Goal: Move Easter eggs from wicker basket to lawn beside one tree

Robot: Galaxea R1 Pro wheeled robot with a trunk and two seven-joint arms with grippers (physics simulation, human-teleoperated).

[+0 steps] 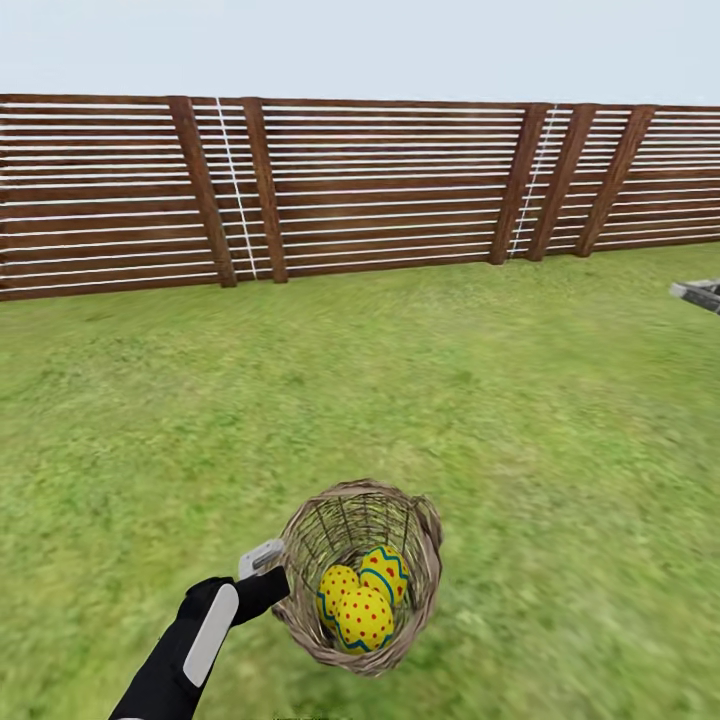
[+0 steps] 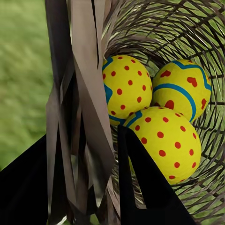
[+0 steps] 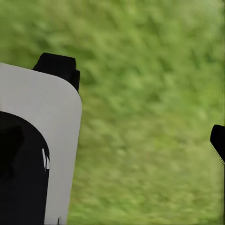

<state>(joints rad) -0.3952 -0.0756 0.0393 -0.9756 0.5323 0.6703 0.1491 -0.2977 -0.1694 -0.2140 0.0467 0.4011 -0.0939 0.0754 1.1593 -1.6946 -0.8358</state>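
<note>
My left gripper (image 1: pixel 268 580) is shut on the rim of the brown wicker basket (image 1: pixel 420 560), which tilts toward me over the lawn (image 1: pixel 400 380). Three yellow Easter eggs (image 1: pixel 362 600) with red dots and blue zigzags lie together inside it. In the left wrist view the basket wall (image 2: pixel 89 117) runs between my two black fingers (image 2: pixel 145 187), and the eggs (image 2: pixel 164 140) sit just beyond, one (image 2: pixel 183 89) with red heart marks. My right gripper (image 3: pixel 140 108) hangs open over bare grass (image 3: pixel 150 70), its fingers (image 3: pixel 58 65) wide apart. No tree trunk is in sight.
A brown horizontal-slat fence (image 1: pixel 380 190) closes the garden at the far side of the grass. A grey flat object (image 1: pixel 700 293) pokes in at the right edge. Open grass lies on all sides of the basket.
</note>
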